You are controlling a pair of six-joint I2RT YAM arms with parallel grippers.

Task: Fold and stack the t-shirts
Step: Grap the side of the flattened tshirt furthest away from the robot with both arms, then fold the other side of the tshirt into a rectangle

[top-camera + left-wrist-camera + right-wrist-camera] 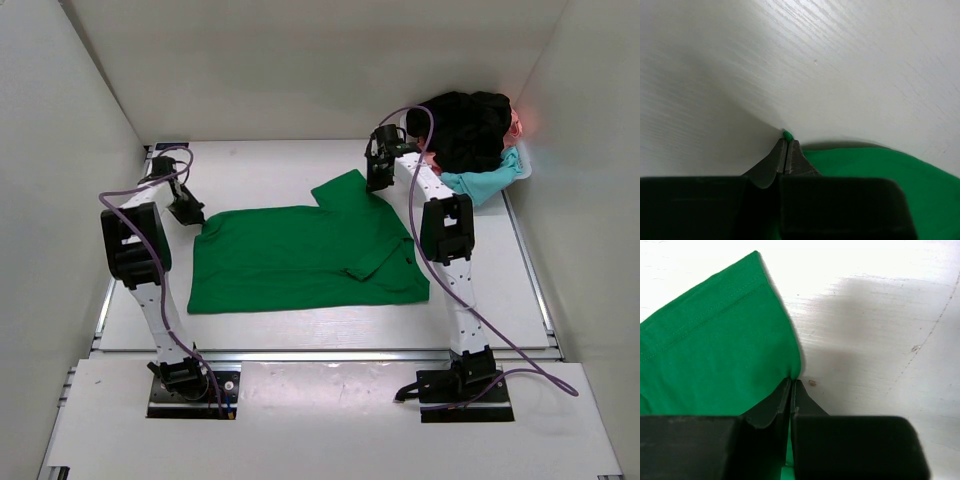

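Note:
A bright green t-shirt lies spread on the white table, one sleeve pointing to the far side. My left gripper is shut on the shirt's far left corner; in the left wrist view a bit of green cloth pokes out between the fingertips. My right gripper is shut on the shirt's far right edge beside the sleeve. A black t-shirt, a light teal one and a pink one lie heaped at the far right.
The heap sits on a white basket in the far right corner. White walls close in the table on the left, right and far sides. Purple cables loop from both arms.

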